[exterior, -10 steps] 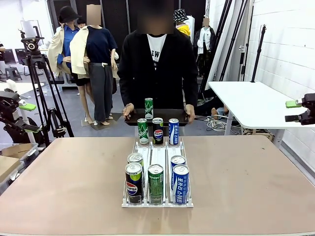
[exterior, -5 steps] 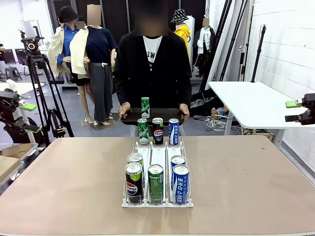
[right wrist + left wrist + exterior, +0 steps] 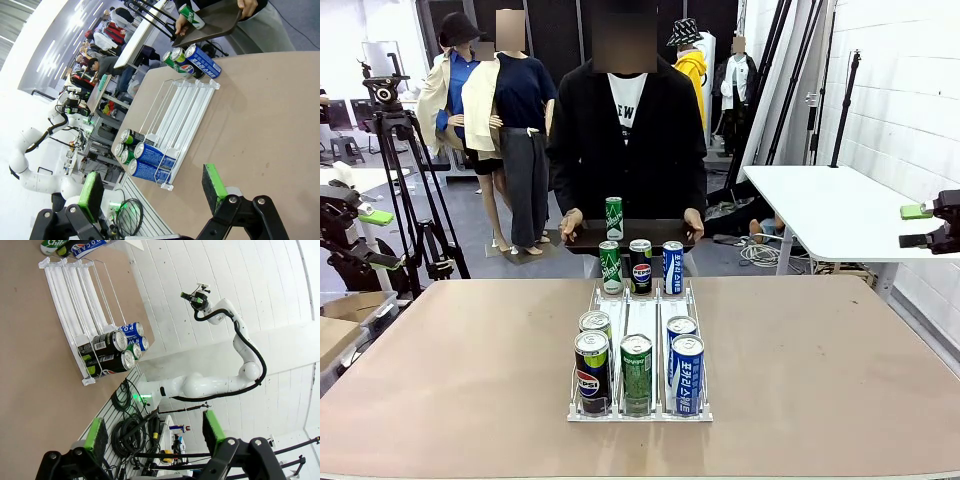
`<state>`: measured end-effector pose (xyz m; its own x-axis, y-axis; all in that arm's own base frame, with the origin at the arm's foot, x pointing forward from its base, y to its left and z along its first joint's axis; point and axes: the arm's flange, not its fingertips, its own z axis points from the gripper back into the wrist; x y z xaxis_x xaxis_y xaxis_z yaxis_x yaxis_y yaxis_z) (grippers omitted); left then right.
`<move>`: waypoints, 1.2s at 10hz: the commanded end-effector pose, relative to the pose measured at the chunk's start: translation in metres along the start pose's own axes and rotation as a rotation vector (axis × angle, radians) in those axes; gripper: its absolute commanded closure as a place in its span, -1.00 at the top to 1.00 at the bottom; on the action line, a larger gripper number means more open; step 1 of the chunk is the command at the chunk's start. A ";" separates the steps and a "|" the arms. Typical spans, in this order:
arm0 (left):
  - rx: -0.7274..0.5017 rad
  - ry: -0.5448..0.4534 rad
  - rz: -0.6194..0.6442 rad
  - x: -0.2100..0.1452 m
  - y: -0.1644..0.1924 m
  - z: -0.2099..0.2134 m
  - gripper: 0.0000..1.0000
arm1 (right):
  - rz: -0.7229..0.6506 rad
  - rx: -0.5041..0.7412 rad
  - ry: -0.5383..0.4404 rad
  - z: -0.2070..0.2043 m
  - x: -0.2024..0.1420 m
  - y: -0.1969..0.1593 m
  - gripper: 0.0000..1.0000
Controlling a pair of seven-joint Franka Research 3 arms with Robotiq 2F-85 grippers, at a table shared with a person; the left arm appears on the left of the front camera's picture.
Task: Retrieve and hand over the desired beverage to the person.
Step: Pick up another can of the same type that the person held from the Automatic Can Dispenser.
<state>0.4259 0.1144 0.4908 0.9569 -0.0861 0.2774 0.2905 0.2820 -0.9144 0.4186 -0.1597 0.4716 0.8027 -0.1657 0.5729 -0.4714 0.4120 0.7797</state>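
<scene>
Left gripper (image 3: 155, 431) and right gripper (image 3: 152, 190) both stand released and empty. Retrieval appears already done. The next move likely no longer calls for reaching the cans (image 3: 637, 372) at centre frame.

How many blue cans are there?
3. Front blue can and rear blue can in the rack's right lane, near end; far blue can at its far end.
</scene>
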 end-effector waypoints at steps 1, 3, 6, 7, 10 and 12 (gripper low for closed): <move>0.004 -0.001 -0.001 -0.001 -0.001 0.002 1.00 | 0.002 0.012 -0.006 -0.001 -0.001 0.001 1.00; 0.004 -0.001 -0.001 -0.001 -0.001 0.002 1.00 | 0.002 0.012 -0.006 -0.001 -0.001 0.001 1.00; 0.004 -0.001 -0.001 -0.001 -0.001 0.002 1.00 | 0.002 0.012 -0.006 -0.001 -0.001 0.001 1.00; 0.004 -0.001 -0.001 -0.001 -0.001 0.002 1.00 | 0.002 0.012 -0.006 -0.001 -0.001 0.001 1.00; 0.013 -0.007 0.017 0.001 -0.008 -0.002 1.00 | 0.002 0.012 -0.006 -0.001 -0.001 0.001 1.00; 0.030 -0.003 0.042 -0.001 -0.031 -0.008 1.00 | 0.002 0.012 -0.006 -0.001 -0.001 0.001 1.00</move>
<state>0.4228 0.1083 0.5034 0.9621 -0.0852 0.2591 0.2727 0.2912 -0.9170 0.4186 -0.1596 0.4716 0.8028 -0.1655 0.5728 -0.4715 0.4120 0.7797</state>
